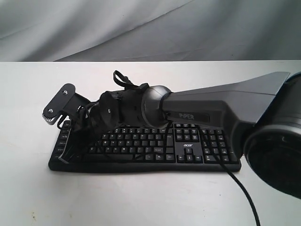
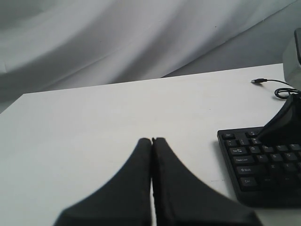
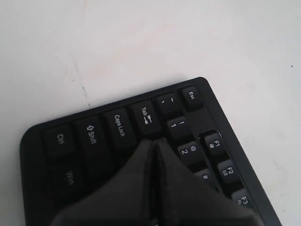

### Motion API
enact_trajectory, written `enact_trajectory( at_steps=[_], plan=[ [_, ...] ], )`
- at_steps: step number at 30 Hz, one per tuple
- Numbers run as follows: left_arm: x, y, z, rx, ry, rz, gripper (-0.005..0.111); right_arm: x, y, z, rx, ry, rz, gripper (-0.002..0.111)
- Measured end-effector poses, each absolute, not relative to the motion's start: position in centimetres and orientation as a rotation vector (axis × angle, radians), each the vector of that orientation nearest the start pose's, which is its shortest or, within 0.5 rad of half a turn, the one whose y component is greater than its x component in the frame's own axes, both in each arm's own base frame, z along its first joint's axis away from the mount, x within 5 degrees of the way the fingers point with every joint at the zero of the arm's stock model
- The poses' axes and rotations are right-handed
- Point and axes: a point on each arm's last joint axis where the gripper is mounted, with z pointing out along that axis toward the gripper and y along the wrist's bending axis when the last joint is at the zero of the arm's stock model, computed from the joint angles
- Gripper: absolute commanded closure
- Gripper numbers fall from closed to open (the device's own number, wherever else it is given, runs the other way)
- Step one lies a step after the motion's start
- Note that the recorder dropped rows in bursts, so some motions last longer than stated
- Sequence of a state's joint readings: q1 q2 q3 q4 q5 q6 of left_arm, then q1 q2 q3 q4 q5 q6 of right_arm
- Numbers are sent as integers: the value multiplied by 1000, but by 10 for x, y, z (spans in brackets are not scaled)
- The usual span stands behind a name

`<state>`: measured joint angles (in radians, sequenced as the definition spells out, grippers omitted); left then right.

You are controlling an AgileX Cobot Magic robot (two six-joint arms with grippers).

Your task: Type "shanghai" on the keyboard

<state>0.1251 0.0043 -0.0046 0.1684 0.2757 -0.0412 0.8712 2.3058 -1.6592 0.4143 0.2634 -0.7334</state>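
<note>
The keyboard (image 1: 155,150) is lying flat on the white worktop (image 1: 141,197), and the right tool (image 3: 154,140), tips pressed together, is hovering over its left-end keys beside Tab, so it is probably best pressing straight down on one letter alone, while the left tool (image 2: 151,140), likewise pressed together, is hanging over the worktop nearby.

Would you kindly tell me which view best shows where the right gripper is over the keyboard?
Right wrist view: the right gripper, shut, ends near Tab and 1 on the keyboard. Exterior: it shows over the left-end keys. Left wrist: only its side, at the keyboard's corner.
</note>
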Motion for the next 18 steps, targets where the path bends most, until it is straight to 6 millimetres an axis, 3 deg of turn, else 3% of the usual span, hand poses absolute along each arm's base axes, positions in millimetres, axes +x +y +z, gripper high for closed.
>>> enact_trajectory(
  at_steps=[18],
  plan=[
    [54,11,190,-37,1760,219,107,316,390,121,-1483,1942,340,108]
  ],
)
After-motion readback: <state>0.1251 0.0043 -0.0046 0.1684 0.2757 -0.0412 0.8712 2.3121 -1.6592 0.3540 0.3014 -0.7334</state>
